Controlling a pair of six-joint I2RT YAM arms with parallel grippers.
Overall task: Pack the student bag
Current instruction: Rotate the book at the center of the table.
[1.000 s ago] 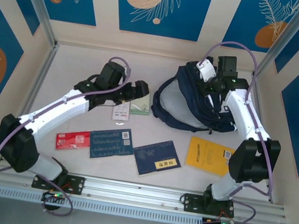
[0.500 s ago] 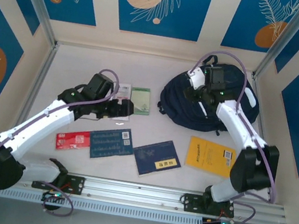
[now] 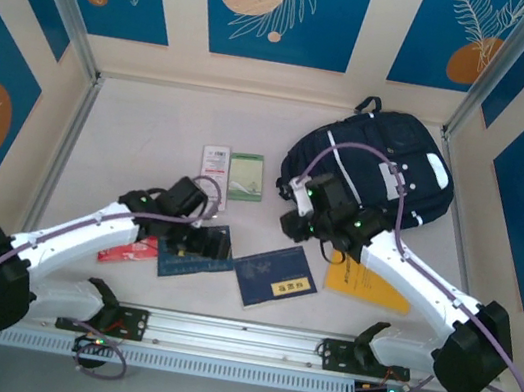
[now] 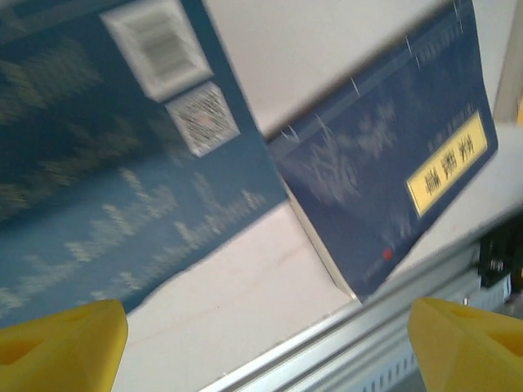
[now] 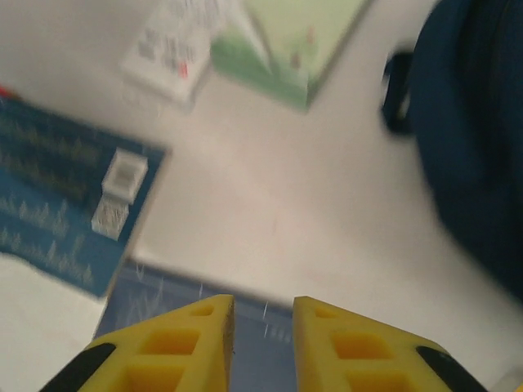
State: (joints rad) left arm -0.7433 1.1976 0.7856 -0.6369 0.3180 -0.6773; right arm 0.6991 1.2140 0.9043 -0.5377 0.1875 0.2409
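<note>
Two arms stretch low over the table (image 3: 131, 132). Your student bag (image 3: 394, 169) lies at the far right, well apart from the left gripper. The right arm bends leftward from its base, its right gripper (image 3: 293, 224) just short of the bag, fingers only slightly parted, pinching nothing. The left arm reaches right, its left gripper (image 4: 265, 339) spread wide above the teal book (image 3: 194, 250), beside the navy book (image 3: 274, 276). You'll see the green booklet (image 3: 245, 175) farther back.
</note>
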